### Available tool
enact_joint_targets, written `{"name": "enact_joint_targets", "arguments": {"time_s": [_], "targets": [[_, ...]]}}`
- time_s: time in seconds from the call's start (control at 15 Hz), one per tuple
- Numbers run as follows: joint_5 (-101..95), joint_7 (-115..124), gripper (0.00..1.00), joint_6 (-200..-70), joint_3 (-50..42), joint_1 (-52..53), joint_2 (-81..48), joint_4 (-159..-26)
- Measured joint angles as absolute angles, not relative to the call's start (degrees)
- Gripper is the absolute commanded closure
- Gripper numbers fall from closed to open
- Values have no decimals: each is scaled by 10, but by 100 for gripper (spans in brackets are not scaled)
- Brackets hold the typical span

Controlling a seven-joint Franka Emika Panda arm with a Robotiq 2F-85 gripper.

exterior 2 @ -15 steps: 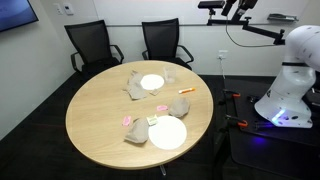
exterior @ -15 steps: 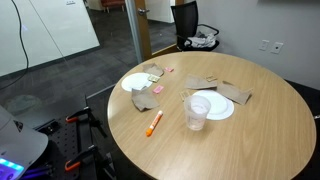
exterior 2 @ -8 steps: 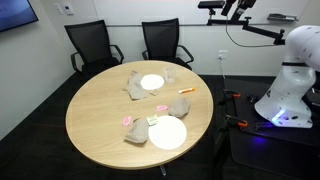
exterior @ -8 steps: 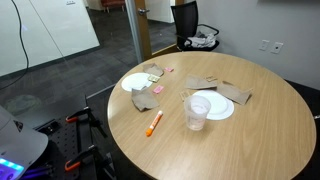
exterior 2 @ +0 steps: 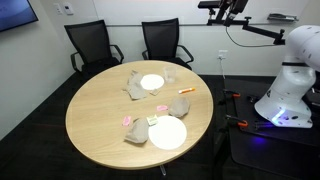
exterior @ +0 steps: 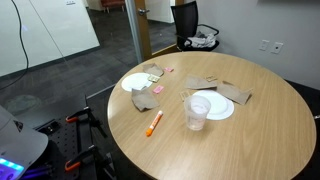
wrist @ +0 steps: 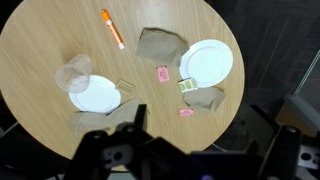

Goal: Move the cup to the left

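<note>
The cup [exterior: 196, 113] is a clear plastic tumbler standing upright on the round wooden table [exterior: 240, 145], touching the edge of a white plate [exterior: 216, 106]. In an exterior view the cup [exterior 2: 168, 75] stands beside that plate [exterior 2: 152, 81] at the table's far side. In the wrist view the cup [wrist: 75, 73] is at the left, above the plate [wrist: 97, 96]. My gripper [exterior 2: 222, 8] hangs high above and off to the side of the table, far from the cup. In the wrist view its fingers [wrist: 198, 125] are spread apart with nothing between them.
A second white plate [exterior: 138, 83] [wrist: 207, 63], an orange marker [exterior: 154, 122] [wrist: 113, 28], crumpled brown napkins [wrist: 160, 45] and small pink packets [wrist: 162, 74] lie on the table. Two black chairs [exterior 2: 92, 45] stand behind it. The robot base [exterior 2: 290, 90] is beside the table.
</note>
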State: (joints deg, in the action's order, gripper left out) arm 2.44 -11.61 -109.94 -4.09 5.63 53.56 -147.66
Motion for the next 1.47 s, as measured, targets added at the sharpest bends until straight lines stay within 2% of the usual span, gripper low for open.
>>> {"name": "enact_joint_targets", "arguments": {"time_s": [0.6, 1.47], "targets": [[23, -215, 0, -1238, -106, 53, 420, -1499], [-1, -237, 0, -1435, -128, 1, 242, -1506]]}}
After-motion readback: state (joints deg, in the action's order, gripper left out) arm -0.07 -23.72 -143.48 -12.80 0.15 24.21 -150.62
